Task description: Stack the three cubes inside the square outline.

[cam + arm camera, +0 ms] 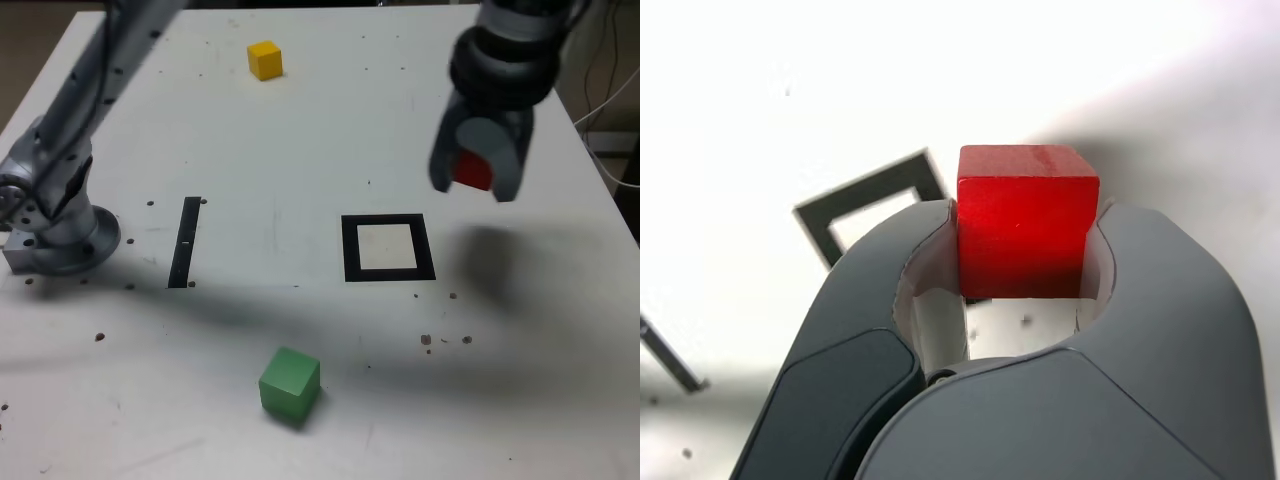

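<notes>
Aloft, small matte red cube pinched between grey curved gripper fingers, sides clamped, presumably for carrying to thick black square outline; outline bare. Green cube, yellow cube on white tabletop, well apart, likely awaiting stacking.

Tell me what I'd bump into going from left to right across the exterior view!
Robot arm's base, thin black strip, yellow cube, green cube, black square outline, red cube held up in the jaws.
</notes>
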### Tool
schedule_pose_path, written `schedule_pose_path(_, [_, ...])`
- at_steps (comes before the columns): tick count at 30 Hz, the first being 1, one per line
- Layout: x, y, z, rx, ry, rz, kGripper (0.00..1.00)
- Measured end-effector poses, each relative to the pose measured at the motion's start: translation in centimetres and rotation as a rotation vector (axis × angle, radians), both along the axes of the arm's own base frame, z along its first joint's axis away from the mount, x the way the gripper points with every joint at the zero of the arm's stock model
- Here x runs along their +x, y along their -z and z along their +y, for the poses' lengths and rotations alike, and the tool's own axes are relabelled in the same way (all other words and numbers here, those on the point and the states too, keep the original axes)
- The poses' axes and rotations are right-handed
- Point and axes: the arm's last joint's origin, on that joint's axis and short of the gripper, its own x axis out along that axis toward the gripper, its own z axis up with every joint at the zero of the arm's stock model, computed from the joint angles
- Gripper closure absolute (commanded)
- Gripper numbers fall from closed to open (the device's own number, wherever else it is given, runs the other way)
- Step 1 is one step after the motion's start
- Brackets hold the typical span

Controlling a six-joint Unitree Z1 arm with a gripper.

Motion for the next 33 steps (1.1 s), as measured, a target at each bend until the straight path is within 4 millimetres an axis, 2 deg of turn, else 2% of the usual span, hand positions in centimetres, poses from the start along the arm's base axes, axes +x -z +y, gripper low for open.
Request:
schedule_pose_path(9, [-6.0,-1.6,-0.6,-0.075,-0.128,-0.052,0.75])
schedule_pose_path(11, [-7.1,-1.1,-0.8,-0.085,-0.159,-0.044,0.75])
schedule_pose_path(15, [-8.3,1.5,-1.5,-0.092,-0.211,-0.001,0.75])
schedule_pose_path(22, [-8.6,2.9,-1.8,-0.094,-0.241,-0.001,0.75])
schedule_pose_path(29, [-8.6,3.2,-1.8,-0.099,-0.247,-0.008,0.75])
schedule_pose_path(33, [-8.7,4.0,-1.8,-0.102,-0.266,-0.019,0.75])
